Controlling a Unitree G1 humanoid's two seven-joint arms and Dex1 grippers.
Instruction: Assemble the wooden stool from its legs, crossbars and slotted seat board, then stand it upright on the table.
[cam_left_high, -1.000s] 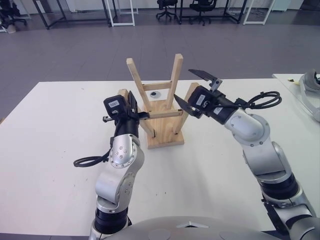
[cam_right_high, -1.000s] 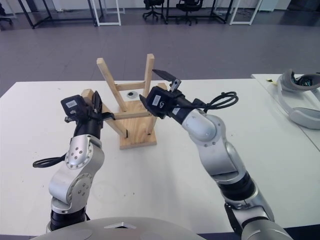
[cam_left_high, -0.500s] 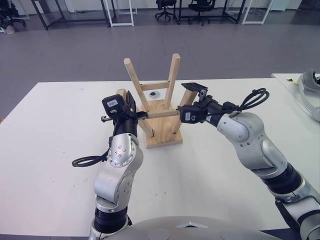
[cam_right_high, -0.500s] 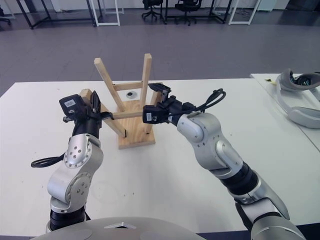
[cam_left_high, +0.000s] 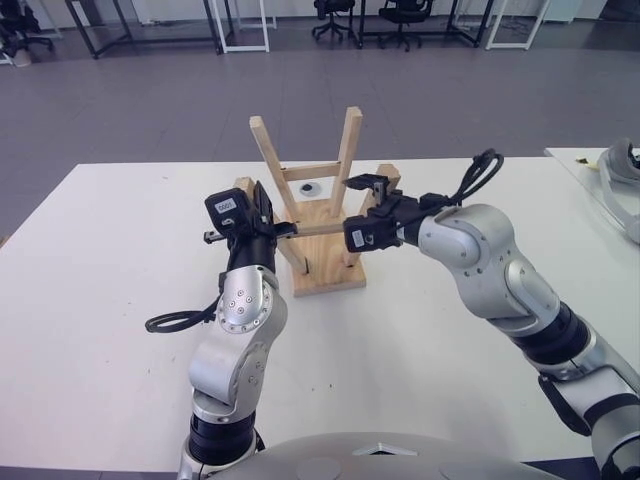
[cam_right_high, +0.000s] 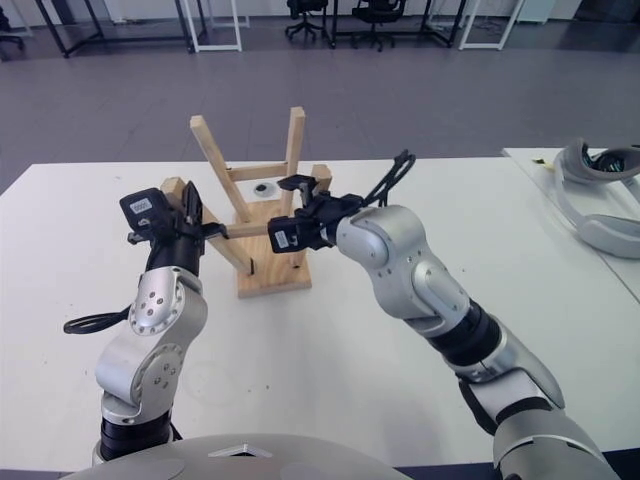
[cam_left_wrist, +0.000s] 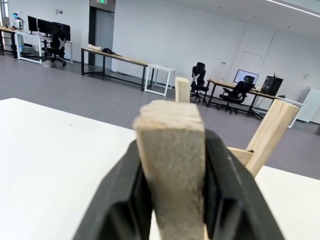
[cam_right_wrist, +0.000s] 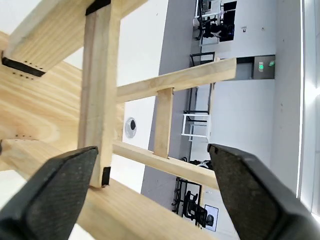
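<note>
The wooden stool lies upside down on the white table, seat board flat and legs pointing up. Crossbars join the legs. My left gripper is shut on the near left leg, whose end grain shows between the black fingers. My right gripper is open at the stool's right side, level with the near crossbar. In the right wrist view its fingers stand wide apart, with a leg and a crossbar just ahead of them.
A small dark round part lies on the table behind the stool. A white headset rests on a second table at the far right. A black cable loop hangs by my left arm. Open tabletop lies to the left and front.
My right gripper has swung left and down from beside the stool to its right legs, turning at the wrist. The left gripper and the stool have stayed put.
</note>
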